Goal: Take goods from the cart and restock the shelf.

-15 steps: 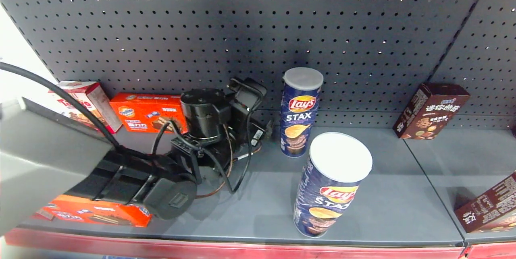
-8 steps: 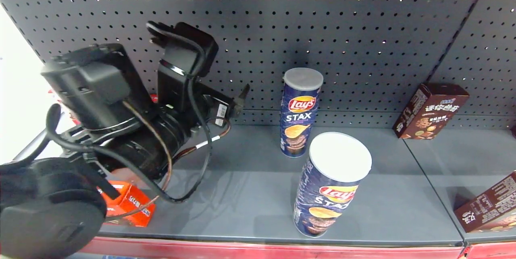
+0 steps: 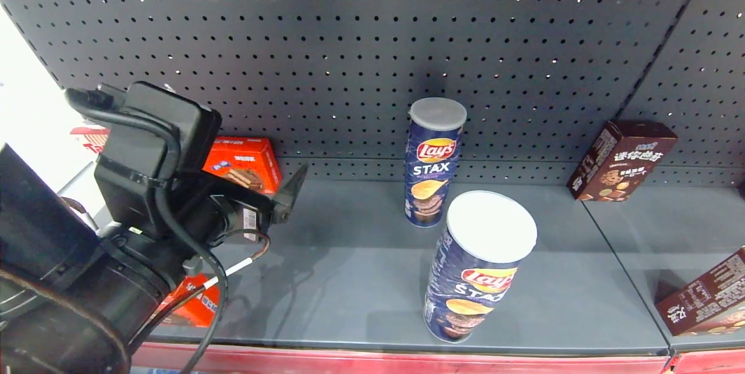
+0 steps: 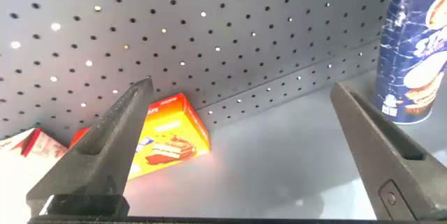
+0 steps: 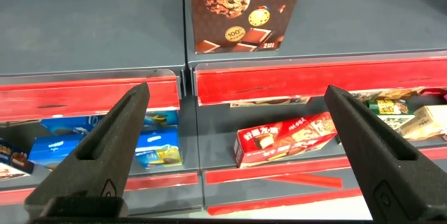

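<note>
Here we are at the shelf (image 3: 349, 257), and both arms are empty. The left end effector (image 4: 241, 97) hovers over the shelf's left part, its fingers spread wide and pointing toward the back wall with nothing between them. The right end effector (image 5: 237, 90) is just as wide open and carries nothing. It faces the red front edges of the lower shelves, with a cookie box (image 5: 241, 8) standing at the front edge above them.

Now the goods already in place. We see the rear chip can (image 3: 435, 161) upright close to the back wall, near the middle. The front chip can (image 3: 480, 269) stands upright too, near the front edge and a little apart from the rear one. An orange box (image 3: 247, 161) sits against the back wall on the left, and a second orange box (image 3: 195, 304) lies at the front left corner. A dark brown box (image 3: 623, 161) leans at the back right.

By our reckoning, the next item has to come from the cart. If it is a can like these, we expect a light, stiff cardboard tube with a smooth, slippery skin. It is tall enough to tip easily, and the chips inside are fragile. We would take it around the middle of the body, squeezing only gently. The boxes look like thin card, so we would pinch them across the narrow faces to avoid denting them.
</note>
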